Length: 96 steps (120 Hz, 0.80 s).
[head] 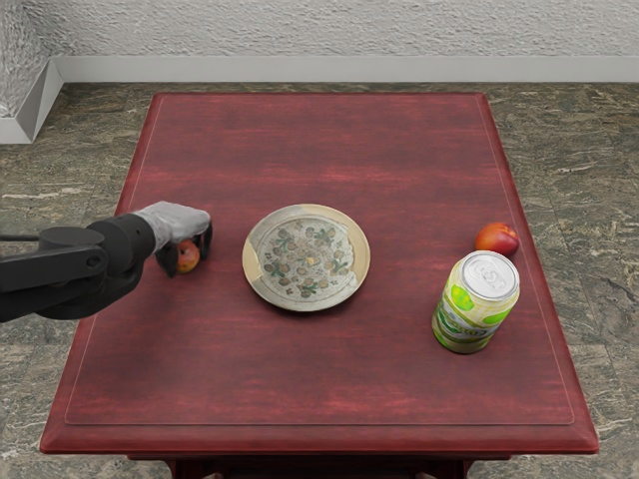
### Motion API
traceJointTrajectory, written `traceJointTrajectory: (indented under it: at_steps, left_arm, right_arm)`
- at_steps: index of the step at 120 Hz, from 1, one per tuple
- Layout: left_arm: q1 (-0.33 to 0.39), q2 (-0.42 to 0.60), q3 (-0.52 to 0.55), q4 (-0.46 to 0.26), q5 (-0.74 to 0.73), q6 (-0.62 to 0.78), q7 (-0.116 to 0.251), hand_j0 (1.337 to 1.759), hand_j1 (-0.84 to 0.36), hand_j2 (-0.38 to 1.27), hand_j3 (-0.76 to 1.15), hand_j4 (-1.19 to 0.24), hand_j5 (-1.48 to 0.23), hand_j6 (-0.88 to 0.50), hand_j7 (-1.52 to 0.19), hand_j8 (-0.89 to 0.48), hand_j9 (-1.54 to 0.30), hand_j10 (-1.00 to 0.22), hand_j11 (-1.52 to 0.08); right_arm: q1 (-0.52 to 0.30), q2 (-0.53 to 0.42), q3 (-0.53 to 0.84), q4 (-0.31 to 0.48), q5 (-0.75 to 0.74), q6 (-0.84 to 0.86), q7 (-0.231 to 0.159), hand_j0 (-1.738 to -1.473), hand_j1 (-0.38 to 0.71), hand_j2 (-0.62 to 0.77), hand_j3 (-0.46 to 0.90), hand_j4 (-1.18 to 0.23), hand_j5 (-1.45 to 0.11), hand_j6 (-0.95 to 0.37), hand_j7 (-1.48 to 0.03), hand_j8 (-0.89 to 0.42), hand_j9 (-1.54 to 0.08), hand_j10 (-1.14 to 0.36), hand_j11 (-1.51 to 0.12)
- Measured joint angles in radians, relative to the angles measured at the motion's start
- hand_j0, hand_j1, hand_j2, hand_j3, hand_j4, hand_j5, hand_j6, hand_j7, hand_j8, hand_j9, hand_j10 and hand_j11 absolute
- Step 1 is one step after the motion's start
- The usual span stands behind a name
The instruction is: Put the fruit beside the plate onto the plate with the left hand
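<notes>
The dark red wooden table (300, 389) is filling most of the frame. Nearest on it, at the lower right, a drink can (476, 301) is standing upright, showing a silver top and a green-and-yellow label whose writing is too small to read. Slightly further back, the left arm (70, 269) is coming in from the left edge as a thick dark limb lying low over the table's left side and pointing right. At its end the left hand (180, 238) is turning its grey back upward and curling its dark fingers (205, 239) downward, closing around a small red fruit (188, 258). The fruit is peeking out from under the palm. Whether it is resting on the wood or lifted just clear of it cannot be told. It is sitting left of centre, near the left rim of the plate (362, 249) but apart from it. The plate is lying at the table's centre, cream-rimmed with a floral pattern. A second fruit (496, 239), red and orange, is resting near the right edge, just behind the can. Beyond the table's far edge, a marbled stone floor (589, 180) is running back to a pale textured wall (349, 25).
</notes>
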Motion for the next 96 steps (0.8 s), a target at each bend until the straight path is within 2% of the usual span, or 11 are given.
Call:
traceJointTrajectory:
  at_steps: [17,32,41,44,54,69,83,96]
  left_arm:
    - [-0.002,-0.003,0.001,0.008,0.000,-0.004,0.000,1.652,-0.33,0.52,0.00,-0.78,-0.97,-0.51,-1.00,-0.50,-1.02,-0.75,-1.02]
    - [-0.008,-0.004,0.001,0.013,-0.005,-0.009,0.000,1.652,-0.30,0.52,0.00,-0.81,-1.06,-0.50,-1.08,-0.48,-1.08,-0.80,-1.08]
    - [-0.026,-0.006,0.000,0.014,-0.009,-0.011,0.000,1.653,-0.32,0.66,0.00,-0.82,-1.11,-0.49,-1.11,-0.49,-1.10,-0.82,-1.10]
    - [-0.032,-0.007,0.000,0.014,-0.008,-0.012,0.000,1.653,-0.31,0.58,0.00,-0.82,-1.12,-0.49,-1.11,-0.50,-1.11,-0.83,-1.11]
    - [-0.054,-0.008,-0.002,0.014,-0.011,-0.013,0.000,1.653,-0.34,0.70,0.00,-0.83,-1.15,-0.47,-1.14,-0.48,-1.12,-0.84,-1.12]
    - [-0.091,-0.026,-0.004,0.012,-0.018,-0.014,0.000,1.654,-0.35,0.70,0.00,-0.83,-1.19,-0.45,-1.15,-0.47,-1.14,-0.85,-1.14]
    - [-0.155,-0.042,-0.019,0.012,-0.041,-0.014,0.000,1.654,-0.35,0.70,0.00,-0.82,-1.21,-0.44,-1.16,-0.47,-1.14,-0.86,-1.15]
    - [-0.194,-0.101,-0.028,0.015,-0.077,-0.014,0.000,1.654,-0.35,0.65,0.00,-0.83,-1.22,-0.44,-1.16,-0.46,-1.14,-0.86,-1.15]
  right_arm:
    - [0.000,0.000,0.000,0.000,0.000,0.000,0.000,-1.658,-0.31,-0.01,0.00,-0.04,-0.05,-0.04,-0.05,-0.04,-0.05,-0.04,-0.05]
    - [0.000,0.000,0.000,0.000,0.000,0.000,0.000,-1.658,-0.31,-0.01,0.00,-0.04,-0.05,-0.04,-0.05,-0.04,-0.05,-0.04,-0.05]
    - [0.000,0.000,0.000,0.000,0.000,0.000,0.000,-1.658,-0.31,-0.01,0.00,-0.04,-0.05,-0.04,-0.05,-0.04,-0.05,-0.04,-0.05]
    - [0.000,0.000,0.000,0.000,0.000,0.000,0.000,-1.658,-0.31,-0.01,0.00,-0.04,-0.05,-0.04,-0.05,-0.04,-0.05,-0.04,-0.05]
    - [0.000,0.000,0.000,0.000,0.000,0.000,0.000,-1.658,-0.31,-0.01,0.00,-0.04,-0.05,-0.04,-0.05,-0.04,-0.05,-0.04,-0.05]
    - [0.000,0.000,0.000,0.000,0.000,0.000,0.000,-1.658,-0.31,-0.01,0.00,-0.04,-0.05,-0.04,-0.05,-0.04,-0.05,-0.04,-0.05]
    - [0.000,0.000,0.000,0.000,0.000,0.000,0.000,-1.658,-0.31,-0.01,0.00,-0.04,-0.05,-0.04,-0.05,-0.04,-0.05,-0.04,-0.05]
    - [0.000,0.000,0.000,0.000,0.000,0.000,0.000,-1.658,-0.31,-0.01,0.00,-0.04,-0.05,-0.04,-0.05,-0.04,-0.05,-0.04,-0.05]
